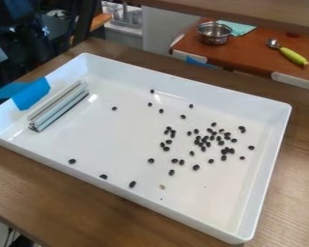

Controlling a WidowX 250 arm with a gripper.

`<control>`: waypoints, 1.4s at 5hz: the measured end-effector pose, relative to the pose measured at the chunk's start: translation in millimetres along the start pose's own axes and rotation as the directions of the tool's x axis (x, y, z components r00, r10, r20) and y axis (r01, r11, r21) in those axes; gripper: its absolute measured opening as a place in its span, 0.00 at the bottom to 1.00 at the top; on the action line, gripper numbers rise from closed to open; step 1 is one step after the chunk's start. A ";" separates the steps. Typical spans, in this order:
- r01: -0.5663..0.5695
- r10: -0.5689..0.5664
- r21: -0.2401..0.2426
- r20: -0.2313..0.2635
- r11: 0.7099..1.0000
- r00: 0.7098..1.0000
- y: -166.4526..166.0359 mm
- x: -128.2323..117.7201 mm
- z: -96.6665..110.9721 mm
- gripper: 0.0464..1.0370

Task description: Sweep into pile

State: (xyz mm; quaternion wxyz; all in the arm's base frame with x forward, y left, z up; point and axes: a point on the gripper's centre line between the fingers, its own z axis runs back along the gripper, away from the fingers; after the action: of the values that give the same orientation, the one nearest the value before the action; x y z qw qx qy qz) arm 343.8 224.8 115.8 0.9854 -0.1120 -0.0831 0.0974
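Dark beans (205,141) lie scattered in a white tray (267,159), thickest toward its right half. Single ones are spread toward the back, and a few lie along the front wall, such as a bean (72,161) at the front left. One lighter brown piece (162,186) rests near the front middle. A silver metal bar (59,107) lies at the tray's left end, beside blue tape (32,94) stuck over the left wall.
The tray stands on a brown wooden table (66,193). Behind it, a reddish-brown surface (247,55) holds a metal pot (214,33), a teal cloth (238,28) and a green-handled scoop (291,55). Dark equipment stands at the upper left.
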 end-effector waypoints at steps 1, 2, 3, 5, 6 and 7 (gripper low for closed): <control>0.022 -0.022 -0.020 -0.005 1.000 1.000 -7.4 -4.9 -2.2 0.96; 0.047 -0.047 -0.037 -0.004 0.998 0.999 -23.1 -10.2 -3.2 0.96; 0.071 -0.071 -0.014 -0.008 0.997 0.997 -41.3 -18.0 -1.8 0.96; 0.105 -0.104 0.035 -0.016 0.994 0.994 -60.0 -29.0 -20.1 0.96; 0.105 -0.104 0.068 -0.020 0.992 0.994 -56.1 -32.8 -29.8 0.96; 0.125 -0.124 0.083 -0.011 0.989 0.992 -55.6 -31.1 -32.3 0.96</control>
State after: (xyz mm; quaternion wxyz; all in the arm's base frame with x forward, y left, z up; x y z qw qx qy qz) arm 329.3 158.5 93.5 0.9936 -0.0654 -0.0831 0.0387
